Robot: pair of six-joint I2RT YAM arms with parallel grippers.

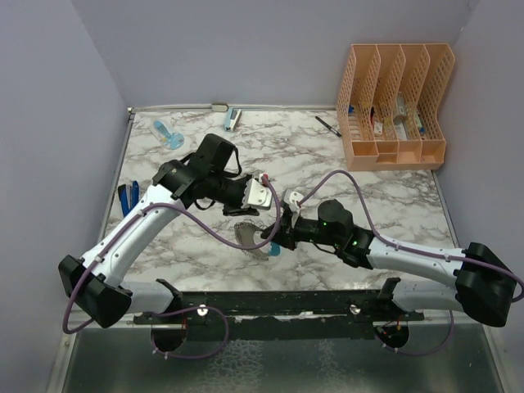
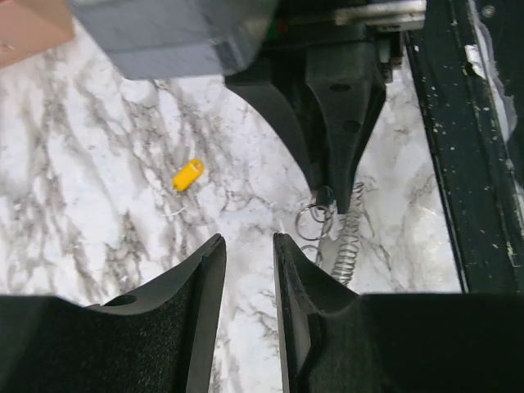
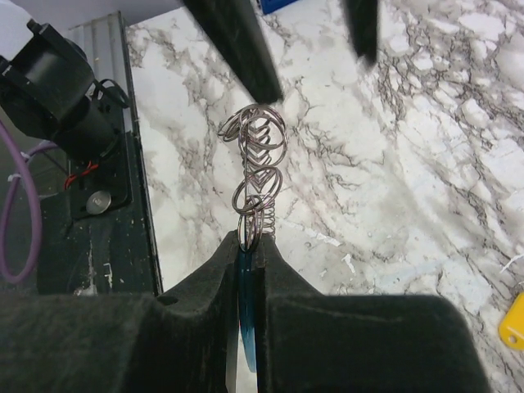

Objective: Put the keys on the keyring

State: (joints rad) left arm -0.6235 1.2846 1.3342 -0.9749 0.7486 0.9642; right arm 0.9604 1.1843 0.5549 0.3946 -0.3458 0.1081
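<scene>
Status: keyring (image 3: pixel 255 176) clamped by its blue section in right claw (image 3: pixel 250 246), long axis in line with the fingers, free end pointing at left claw (image 2: pixel 250 254), whose fingers stand apart, empty. Loose yellow key (image 2: pixel 187 174) lies on tabletop (image 2: pixel 98 213), off to the side.

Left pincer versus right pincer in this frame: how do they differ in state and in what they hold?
The left pincer has a gap between its fingers and holds nothing; the right pincer is shut on the keyring, whose wire rings stick out past its tips. In the top view, the left pincer sits farther from the arm bases than the right pincer. Both have black fingers and face each other closely above the table.
</scene>
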